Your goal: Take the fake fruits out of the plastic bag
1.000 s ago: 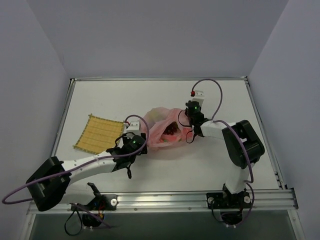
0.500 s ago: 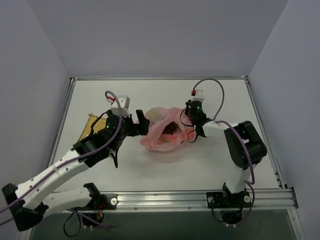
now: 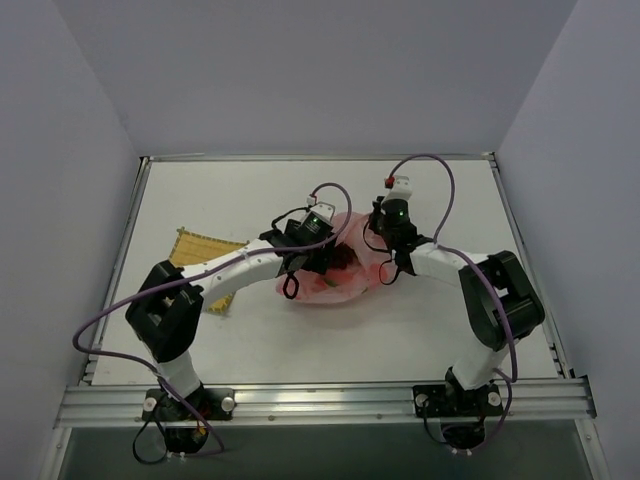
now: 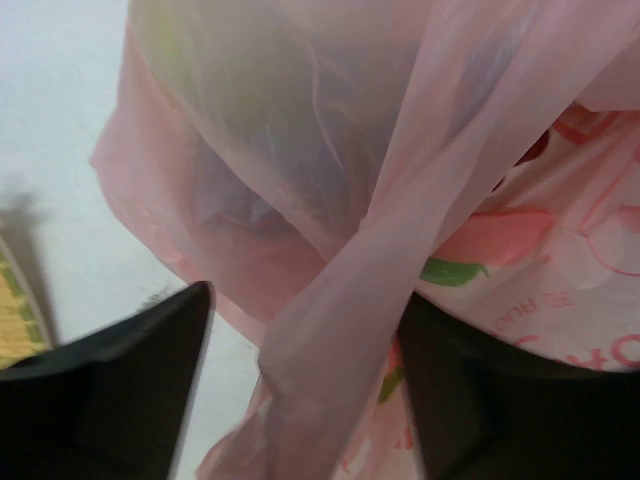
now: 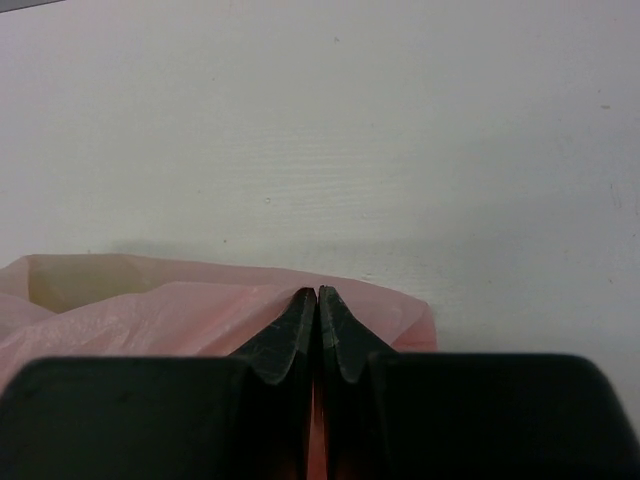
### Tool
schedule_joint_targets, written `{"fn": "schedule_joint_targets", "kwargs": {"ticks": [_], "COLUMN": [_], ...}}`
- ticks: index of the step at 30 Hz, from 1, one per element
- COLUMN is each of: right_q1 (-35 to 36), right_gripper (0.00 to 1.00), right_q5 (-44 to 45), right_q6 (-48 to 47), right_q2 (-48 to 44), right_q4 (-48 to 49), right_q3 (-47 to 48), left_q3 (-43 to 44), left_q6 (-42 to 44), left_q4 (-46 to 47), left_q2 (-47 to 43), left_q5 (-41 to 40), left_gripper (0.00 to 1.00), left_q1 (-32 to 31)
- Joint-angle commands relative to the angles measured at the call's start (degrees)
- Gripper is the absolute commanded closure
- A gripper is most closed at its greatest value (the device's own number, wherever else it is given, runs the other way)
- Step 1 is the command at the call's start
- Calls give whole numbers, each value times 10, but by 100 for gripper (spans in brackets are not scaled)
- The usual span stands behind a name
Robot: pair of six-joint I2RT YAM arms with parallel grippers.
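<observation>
Pink film, thin, limp and slippery, is best taken at the twisted fold of the plastic bag (image 3: pixel 330 290), laid mid-counter (image 3: pixel 420 200) with fake fruits (image 3: pixel 342 265) inside, straddled by the spread left tool (image 4: pixel 305 300), its edge pinched by the closed right tool (image 5: pixel 318 295).

Pink plastic bag (image 3: pixel 335 287) lying crumpled mid-table, dark red fruit (image 3: pixel 345 259) showing inside it, left gripper (image 3: pixel 320 260) hanging over its nine o'clock side, right gripper (image 3: pixel 383 258) sitting at its three o'clock edge, yellow mat (image 3: pixel 200 247) lying off at nine o'clock, partly hiding under the left arm.
</observation>
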Motion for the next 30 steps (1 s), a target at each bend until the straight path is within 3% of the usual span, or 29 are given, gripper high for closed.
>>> {"fn": "schedule_joint_targets", "kwargs": {"ticks": [1,5,6,9,12,13,19,25,27,30], "right_q1": [-2,-7,-9,-10,-11,-11,28,189,271,335], "right_gripper": [99,98,97,83,49,32,6,4,5,32], "right_q5": [-6,16,17,25,44,53,39,73,133,149], "right_q6": [0,-8,-7,-2,2,2,7,10,4,-4], "right_q2": [-30,-48,-53,-75,-132,-147,-311,-400,-406,-390], "right_q4": [-9,-31,-41,-83,-145,-164,-274,-340,-351,-353], "right_q3": [0,-8,-9,-7,3,9,38,60,68,96], "left_q3": [5,-46,-55,-72,-73,-72,-71,-61,-52,-46], "left_q6": [17,-10,-19,-36,-41,-41,-57,-72,-76,-85], "left_q4": [29,84,95,125,148,149,180,194,192,192], "left_q2": [-33,-70,-76,-83,-72,-70,-49,-35,-31,-22], "left_q5": [-25,-20,-16,15,33,35,64,87,89,97], "left_gripper": [41,94,97,98,98,98,98,97,98,98], "left_q1": [17,45,52,90,110,111,120,133,135,145]}}
